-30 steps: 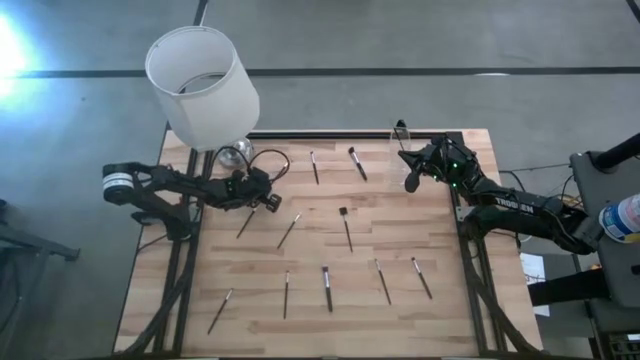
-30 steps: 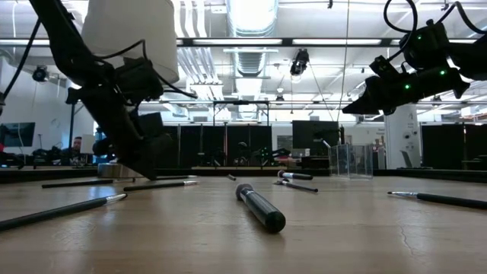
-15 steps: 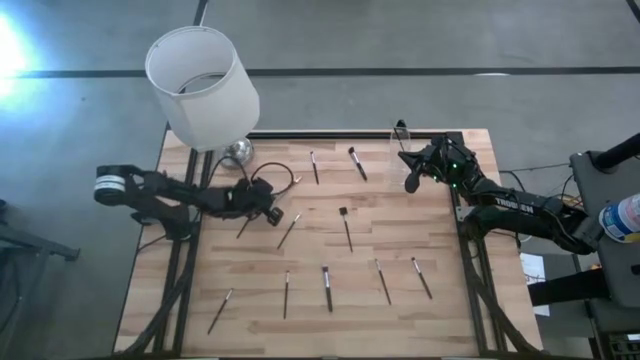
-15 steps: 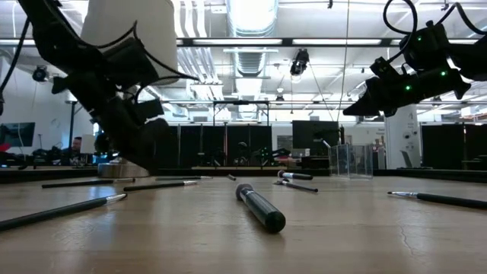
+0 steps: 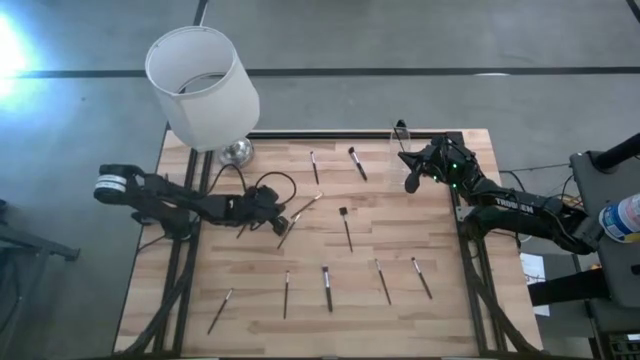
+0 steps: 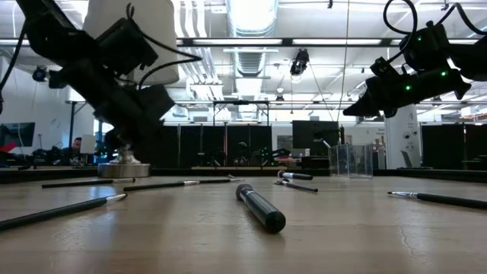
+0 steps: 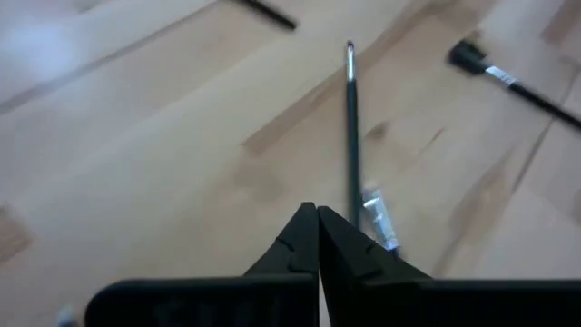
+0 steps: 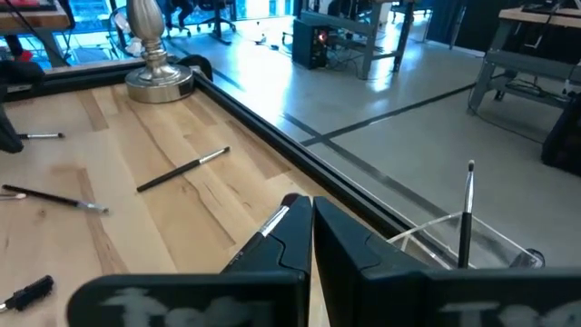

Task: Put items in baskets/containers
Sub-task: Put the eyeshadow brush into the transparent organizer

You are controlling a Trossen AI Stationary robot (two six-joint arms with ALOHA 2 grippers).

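Left tool (image 7: 317, 218) pressed together, empty, brush (image 7: 350, 136) just beside its tips, on table (image 5: 440, 240)

Both end effectors (image 5: 281, 216) (image 5: 405, 157) closed

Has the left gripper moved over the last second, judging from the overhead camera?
Yes. The left gripper has slid away from the lamp base, farther out over the table toward the brushes at its middle.

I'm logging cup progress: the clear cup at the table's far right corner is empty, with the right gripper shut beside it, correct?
Not empty. The right wrist view shows one brush standing in the clear cup. The rest holds: the cup is at the far right corner, and the right gripper is shut beside it.
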